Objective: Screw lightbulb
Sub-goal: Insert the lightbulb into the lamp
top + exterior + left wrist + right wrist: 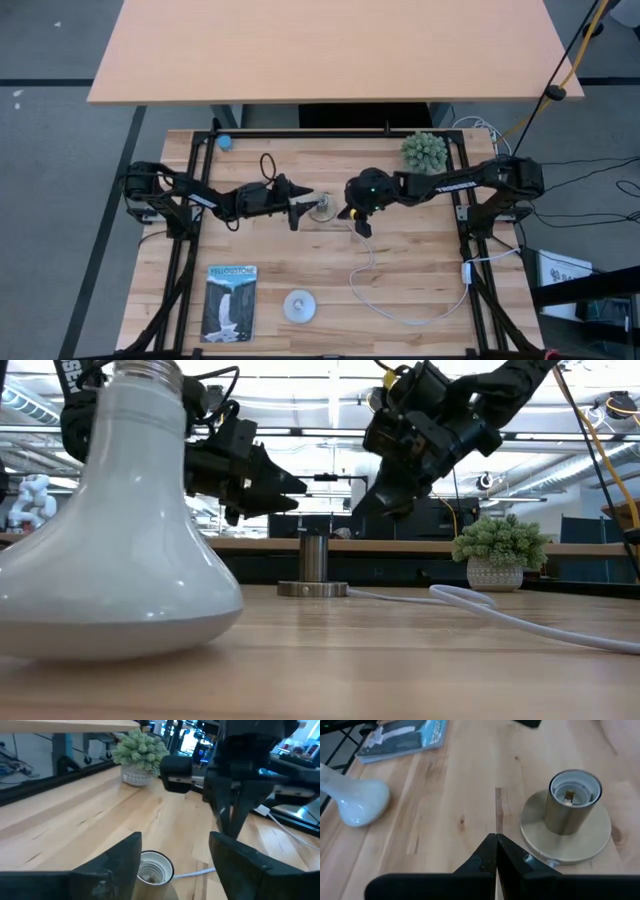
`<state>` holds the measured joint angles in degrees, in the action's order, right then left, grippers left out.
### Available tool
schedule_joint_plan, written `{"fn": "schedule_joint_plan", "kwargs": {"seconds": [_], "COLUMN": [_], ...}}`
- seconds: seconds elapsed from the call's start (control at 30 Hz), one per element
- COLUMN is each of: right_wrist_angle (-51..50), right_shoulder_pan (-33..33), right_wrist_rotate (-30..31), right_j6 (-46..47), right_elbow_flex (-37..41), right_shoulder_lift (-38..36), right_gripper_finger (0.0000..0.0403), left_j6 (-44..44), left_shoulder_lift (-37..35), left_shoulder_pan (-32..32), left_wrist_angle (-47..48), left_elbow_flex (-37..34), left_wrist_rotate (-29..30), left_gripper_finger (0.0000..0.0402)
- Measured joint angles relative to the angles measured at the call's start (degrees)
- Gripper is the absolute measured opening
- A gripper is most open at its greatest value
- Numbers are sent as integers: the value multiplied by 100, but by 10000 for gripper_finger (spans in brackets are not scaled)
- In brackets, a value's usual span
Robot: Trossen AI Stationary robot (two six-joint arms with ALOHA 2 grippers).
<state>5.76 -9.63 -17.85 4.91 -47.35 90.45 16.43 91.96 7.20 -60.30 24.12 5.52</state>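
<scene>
Lightbulb stands globe-down, base up, at lower centre of the high view, clear of both arms. Left gripper at frame centre, fingers parted, empty, just beside the socket. Right gripper right of socket, fingers pressed together, holding nothing.

Lightbulb — white, frosted, standing globe-down with screw base up — sits unheld, well apart from both grippers.

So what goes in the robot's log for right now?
left gripper open over socket | right gripper shut beside socket | lightbulb on table, untouched
</scene>
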Motion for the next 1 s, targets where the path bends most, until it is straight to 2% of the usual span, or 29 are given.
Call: {"fn": "schedule_joint_plan", "kwargs": {"seconds": [0.2, 0.33, 0.43, 0.53, 0.63, 0.7, 0.87, 1.0], "right_wrist_angle": [-76, -198, -352, -401, -394, -389, -387, -386], "right_shoulder_pan": [0, 0, 0, 0, 0, 0, 0, 0], "right_wrist_rotate": [-13, -39, -37, -35, -31, -31, -26, -26], "right_j6": [143, 179, 59, 26, -37, -57, -61, 4], "right_elbow_flex": [0, 0, 0, 2, 2, 2, 2, 2], "right_shoulder_lift": [244, 307, 307, 307, 307, 307, 307, 307], "right_gripper_finger": [0, 0, 0, 0, 0, 0, 0, 0], "left_j6": [709, 740, 690, 544, 469, 583, 1423, 2387], "left_shoulder_lift": [-104, -736, -1546, -2241, -2448, -2440, -2266, -2068], "left_shoulder_pan": [27, 20, -94, -392, -929, -1360, -2355, -2961], "left_wrist_angle": [68, 522, 2019, 4334, 6516, 7495, 8485, 8853], "left_elbow_flex": [0, 37, 341, 1015, 1795, 2181, 2382, 2382], "left_wrist_rotate": [-548, -883, -994, -783, -298, 35, 313, 416], "left_gripper_finger": [240, 226, 213, 201, 193, 189, 185, 185]}}
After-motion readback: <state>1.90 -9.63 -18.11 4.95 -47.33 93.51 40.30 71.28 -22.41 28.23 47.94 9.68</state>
